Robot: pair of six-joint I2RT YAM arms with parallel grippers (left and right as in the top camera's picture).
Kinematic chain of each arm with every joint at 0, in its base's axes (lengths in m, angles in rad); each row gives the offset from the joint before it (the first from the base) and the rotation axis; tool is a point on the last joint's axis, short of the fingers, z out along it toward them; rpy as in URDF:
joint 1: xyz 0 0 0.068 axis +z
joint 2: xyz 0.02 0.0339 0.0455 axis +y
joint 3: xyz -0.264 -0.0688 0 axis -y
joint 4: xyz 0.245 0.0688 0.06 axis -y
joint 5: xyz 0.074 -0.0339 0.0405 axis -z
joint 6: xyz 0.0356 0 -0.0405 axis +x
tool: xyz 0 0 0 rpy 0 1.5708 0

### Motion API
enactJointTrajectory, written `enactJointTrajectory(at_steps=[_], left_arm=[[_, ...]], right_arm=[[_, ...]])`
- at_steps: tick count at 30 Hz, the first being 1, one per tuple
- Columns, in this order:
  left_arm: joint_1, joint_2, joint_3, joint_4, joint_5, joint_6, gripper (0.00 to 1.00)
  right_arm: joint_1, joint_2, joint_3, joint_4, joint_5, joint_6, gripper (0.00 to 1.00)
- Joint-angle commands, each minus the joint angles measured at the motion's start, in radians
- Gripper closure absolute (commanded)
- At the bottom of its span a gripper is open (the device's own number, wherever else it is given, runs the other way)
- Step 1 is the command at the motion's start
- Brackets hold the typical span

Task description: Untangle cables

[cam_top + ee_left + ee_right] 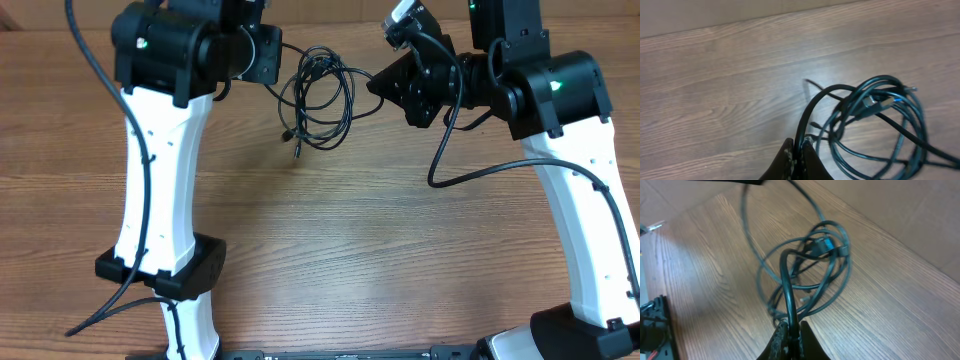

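We see the thin black cords [316, 68] as one knotted bundle over the brown wooden worktop [350, 240], nothing separated yet. Our left pincer [799, 149] clamps a strand at the bundle's left, our right pincer [790, 329] another at its right.

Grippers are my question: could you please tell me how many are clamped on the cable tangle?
2. The left gripper pinches a strand on the left of the cables; the right gripper pinches one on their right. The tangle is bunched between them.
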Motion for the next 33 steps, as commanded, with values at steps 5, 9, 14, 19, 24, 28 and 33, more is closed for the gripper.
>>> enactJointTrajectory(at_steps=[5,9,14,19,24,28,33], left_arm=[[0.106,0.034,0.013,0.001,-0.073,-0.055,0.96],[0.178,0.042,0.013,-0.014,-0.007,-0.055,0.96],[0.199,0.047,0.006,-0.015,0.018,-0.047,0.96],[0.200,0.047,0.006,-0.001,-0.001,-0.048,0.96],[0.200,0.047,0.006,-0.002,0.024,-0.048,0.96],[0.190,0.047,0.006,-0.009,0.155,-0.047,0.96],[0.111,0.047,0.006,-0.049,0.229,-0.020,0.96]], right_arm=[[-0.013,-0.145,-0.002,-0.001,0.056,0.003,0.96],[-0.013,-0.237,-0.002,0.041,0.140,0.011,0.96],[-0.013,-0.353,-0.002,0.106,0.304,0.060,0.96],[-0.013,-0.452,-0.002,0.106,0.470,0.066,0.96],[-0.013,-0.513,-0.002,0.101,0.625,0.083,0.96],[-0.013,-0.505,-0.003,0.079,0.590,0.088,0.96],[-0.013,-0.431,-0.003,0.061,0.503,0.131,0.38]])
